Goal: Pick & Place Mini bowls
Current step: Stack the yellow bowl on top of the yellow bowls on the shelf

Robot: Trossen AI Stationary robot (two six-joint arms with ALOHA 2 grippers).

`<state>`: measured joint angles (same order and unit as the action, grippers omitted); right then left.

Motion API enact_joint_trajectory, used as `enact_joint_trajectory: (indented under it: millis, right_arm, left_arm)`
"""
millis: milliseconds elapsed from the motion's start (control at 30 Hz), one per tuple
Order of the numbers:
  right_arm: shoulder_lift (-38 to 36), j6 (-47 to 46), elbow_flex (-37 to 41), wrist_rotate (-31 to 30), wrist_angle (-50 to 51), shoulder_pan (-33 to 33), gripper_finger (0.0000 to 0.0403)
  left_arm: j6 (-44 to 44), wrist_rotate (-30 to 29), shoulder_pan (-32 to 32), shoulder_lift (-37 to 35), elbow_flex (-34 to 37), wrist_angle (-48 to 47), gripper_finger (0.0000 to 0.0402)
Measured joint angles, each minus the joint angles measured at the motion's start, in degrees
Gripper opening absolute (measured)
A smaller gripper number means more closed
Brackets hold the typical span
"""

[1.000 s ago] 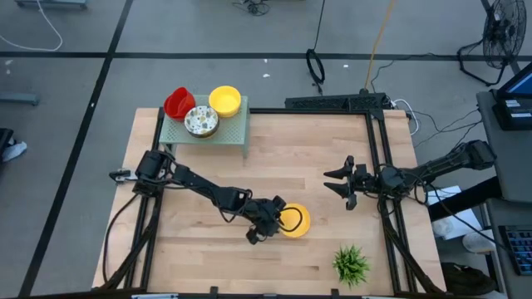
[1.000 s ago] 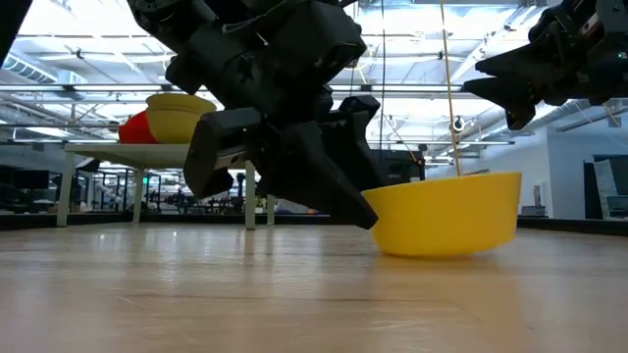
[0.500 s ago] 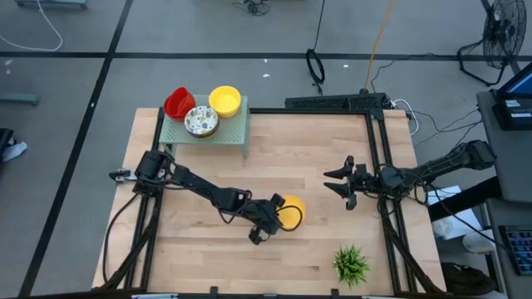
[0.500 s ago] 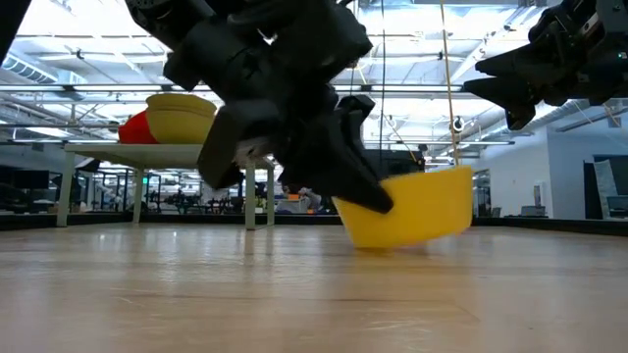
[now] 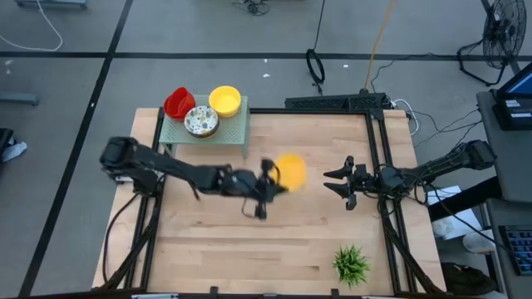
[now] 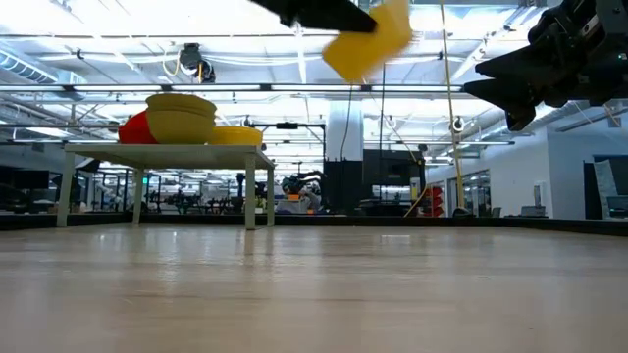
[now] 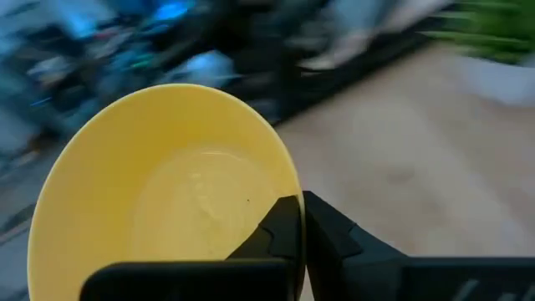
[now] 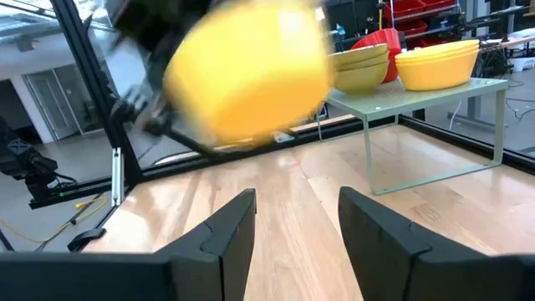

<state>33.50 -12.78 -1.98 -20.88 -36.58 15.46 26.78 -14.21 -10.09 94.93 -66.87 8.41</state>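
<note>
My left gripper (image 5: 270,184) is shut on a plain yellow mini bowl (image 5: 291,170) and holds it high above the middle of the table; in the low view the bowl (image 6: 371,39) hangs near the picture's top. On a small stand (image 5: 237,133) at the far left sit a red bowl (image 5: 178,103), a white green-speckled bowl (image 5: 201,121) and another yellow bowl (image 5: 224,100). My right gripper (image 5: 337,183) waits open at the right, above the table, its fingers pointing toward the held bowl (image 8: 251,75). My left gripper pinches the yellow bowl's rim (image 7: 294,188) on the side nearest the arm. One finger (image 7: 276,234) is inside the bowl and the other (image 7: 338,238) is outside on its wall. The fingers come from the table's left. The bowl is lifted clear and tilted.
A small green plant (image 5: 351,264) stands near the front right corner. Dark frame rails (image 5: 378,158) run along the table's right side and far right edge. Bare wood lies between the stand and the plant.
My left gripper has shut on the yellow bowl's rim, tipped the bowl up on one side, then lifted it clear of the table. It has carried the bowl up and toward the far edge. My right gripper has kept still.
</note>
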Motion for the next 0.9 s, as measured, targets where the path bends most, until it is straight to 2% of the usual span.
enact_joint_trajectory:
  millis: [233,400,533,667,767,900]
  right_arm:
    - [-0.02,0.00,0.00,0.00,-0.02,0.00,0.0161]
    - [0.00,0.01,-0.02,-0.01,-0.01,0.00,0.0160]
    - [0.00,0.00,0.00,-0.02,0.00,0.00,0.0162]
    - [0.00,0.00,0.00,-0.02,0.01,0.00,0.0161]
    - [0.00,0.00,-0.01,-0.01,0.02,0.02,0.0160]
    - [-0.02,0.00,0.00,-0.02,0.01,0.00,0.0161]
  left_arm:
    - [-1.46,-12.95,8.71,-11.47,-0.02,-6.72,0.0016]
    - [-4.01,-18.32,17.94,-15.65,-0.07,-11.84,0.0007]
    - [-10.49,-18.17,26.07,-16.18,-0.07,-19.29,0.0018]
    - [-15.98,-13.04,32.87,-16.04,-0.07,-26.75,0.0007]
    - [-19.88,-8.67,36.24,-16.04,-0.07,-28.80,0.0009]
    - [-22.24,-6.23,38.87,-16.08,-0.07,-29.63,0.0020]
